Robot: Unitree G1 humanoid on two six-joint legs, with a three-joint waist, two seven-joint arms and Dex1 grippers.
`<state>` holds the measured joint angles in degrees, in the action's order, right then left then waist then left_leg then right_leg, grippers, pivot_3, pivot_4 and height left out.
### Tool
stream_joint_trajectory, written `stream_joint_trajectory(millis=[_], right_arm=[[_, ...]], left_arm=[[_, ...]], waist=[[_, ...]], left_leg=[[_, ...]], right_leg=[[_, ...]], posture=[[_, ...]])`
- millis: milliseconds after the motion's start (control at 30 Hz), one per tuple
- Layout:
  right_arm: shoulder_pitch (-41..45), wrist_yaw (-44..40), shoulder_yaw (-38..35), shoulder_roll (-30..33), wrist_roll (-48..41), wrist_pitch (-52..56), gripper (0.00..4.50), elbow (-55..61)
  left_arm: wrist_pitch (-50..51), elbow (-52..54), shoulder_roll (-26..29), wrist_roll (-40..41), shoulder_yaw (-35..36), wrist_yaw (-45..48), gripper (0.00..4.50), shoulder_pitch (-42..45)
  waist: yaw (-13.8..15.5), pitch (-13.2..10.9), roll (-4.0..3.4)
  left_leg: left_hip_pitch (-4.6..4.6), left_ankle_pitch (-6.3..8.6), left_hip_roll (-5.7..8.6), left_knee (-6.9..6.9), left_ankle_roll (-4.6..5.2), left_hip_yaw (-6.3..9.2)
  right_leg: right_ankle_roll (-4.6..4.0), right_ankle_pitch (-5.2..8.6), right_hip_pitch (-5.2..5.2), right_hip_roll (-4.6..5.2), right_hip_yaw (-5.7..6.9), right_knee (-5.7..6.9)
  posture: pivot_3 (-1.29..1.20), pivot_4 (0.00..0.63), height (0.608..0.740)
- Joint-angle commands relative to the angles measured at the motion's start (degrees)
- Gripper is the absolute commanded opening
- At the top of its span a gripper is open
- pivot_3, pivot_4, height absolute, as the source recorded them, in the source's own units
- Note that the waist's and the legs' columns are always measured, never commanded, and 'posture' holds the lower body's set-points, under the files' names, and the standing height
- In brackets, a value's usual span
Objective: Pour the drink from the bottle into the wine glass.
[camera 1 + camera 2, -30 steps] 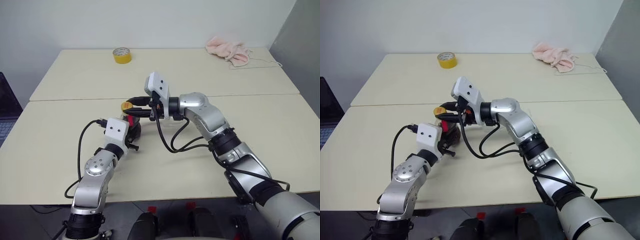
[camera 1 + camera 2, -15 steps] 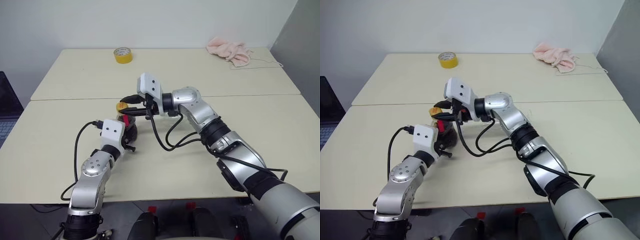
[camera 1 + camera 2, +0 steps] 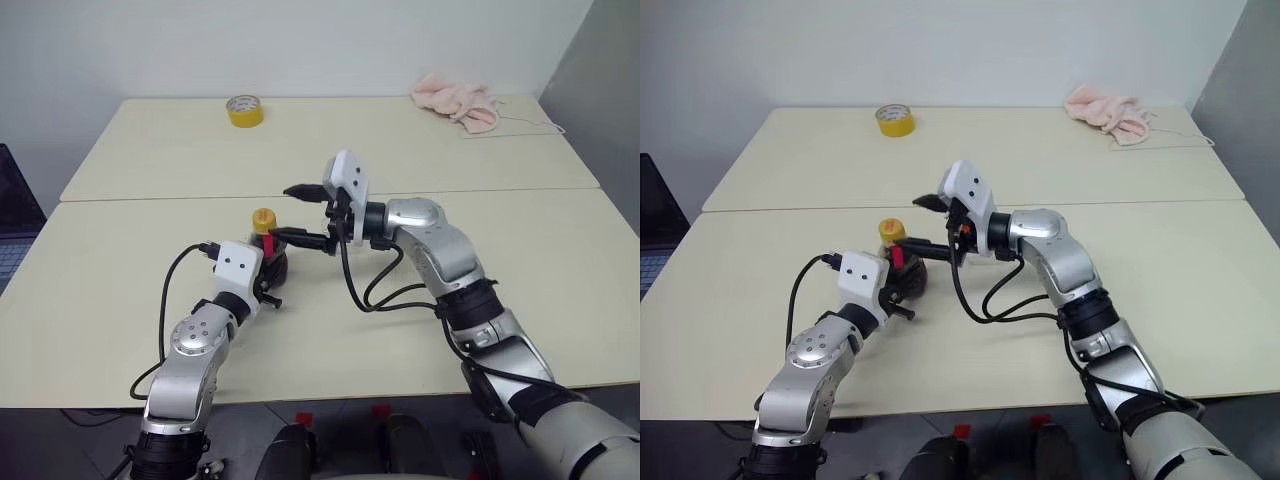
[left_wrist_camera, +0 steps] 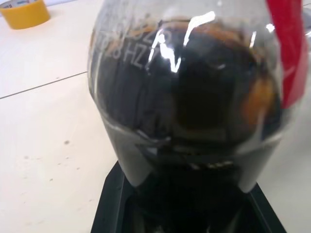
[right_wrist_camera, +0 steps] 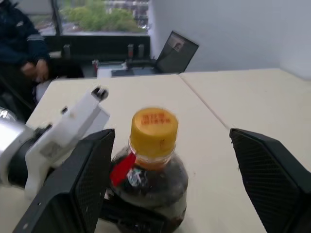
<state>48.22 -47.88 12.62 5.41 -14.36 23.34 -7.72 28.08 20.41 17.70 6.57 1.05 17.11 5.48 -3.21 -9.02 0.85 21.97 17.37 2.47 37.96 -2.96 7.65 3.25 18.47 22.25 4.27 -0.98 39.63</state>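
Note:
The bottle (image 3: 268, 252) stands upright on the near table, its yellow cap (image 3: 264, 218) on and the dark drink (image 4: 184, 97) filling its rounded body. My left gripper (image 3: 270, 274) is shut on the bottle's lower body, coming in from the near side. To the right of the cap and apart from it, my right gripper (image 3: 303, 214) is open, pointing left at the bottle, with one finger higher than the other. In the right wrist view the cap (image 5: 153, 125) shows between its wide-spread fingers (image 5: 73, 189). The wine glass is partly hidden behind my right gripper.
A yellow tape roll (image 3: 244, 110) lies at the back left of the far table and a pink cloth (image 3: 458, 103) at the back right. A seam (image 3: 150, 198) divides the two tables. A laptop (image 5: 177, 51) and a seated person (image 5: 22, 43) are beyond the table's left side.
My right gripper was closed around the cap; it has let go, opened wide and drawn back to the right. The bottle and left gripper have stayed put.

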Motion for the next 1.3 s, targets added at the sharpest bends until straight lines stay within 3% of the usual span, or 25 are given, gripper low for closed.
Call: stream_joint_trajectory(millis=[33, 333, 867, 1300], right_arm=[[-4.05, 9.42, 0.12, -3.79, 0.12, 5.21, 4.03, 10.94], [-7.68, 15.92, 5.2, -5.68, 3.52, 6.52, 4.03, 15.93], [-5.99, 19.66, 2.11, -6.55, 5.08, 4.69, 4.03, 10.53], [-7.95, 18.71, 0.65, -2.37, 3.1, 6.91, 4.03, 12.92]], left_arm=[[-1.72, 3.05, -0.09, 0.29, 0.19, 0.03, 0.92, 0.75], [-2.0, 2.35, -0.42, 0.21, -0.29, -0.2, 0.92, 1.39], [-2.63, 1.79, -0.76, 0.06, -0.52, -0.14, 0.92, 1.43], [-2.87, 1.76, -0.98, 0.07, -0.15, -0.54, 0.92, 1.17]], waist=[[-0.04, 0.0, 0.0], [0.01, 0.0, 0.0], [-0.05, 0.0, 0.0], [-0.04, 0.0, 0.0]], left_leg=[[0.0, 0.0, 0.0, 0.01, 0.0, -0.01], [0.0, 0.0, 0.06, 0.04, 0.0, -0.02], [-0.01, 0.0, 0.04, 0.03, 0.0, -0.03], [-0.01, 0.0, 0.04, 0.03, 0.0, -0.04]], right_leg=[[0.0, 0.0, 0.01, 0.0, -0.01, 0.02], [0.0, 0.0, 0.0, -0.02, -0.01, 0.02], [0.0, 0.0, 0.0, -0.04, -0.02, 0.01], [0.0, 0.0, 0.0, -0.04, -0.02, 0.01]], posture=[[0.0, 0.15, 0.74], [0.0, 0.15, 0.74], [0.0, 0.15, 0.74], [0.0, 0.15, 0.74]])
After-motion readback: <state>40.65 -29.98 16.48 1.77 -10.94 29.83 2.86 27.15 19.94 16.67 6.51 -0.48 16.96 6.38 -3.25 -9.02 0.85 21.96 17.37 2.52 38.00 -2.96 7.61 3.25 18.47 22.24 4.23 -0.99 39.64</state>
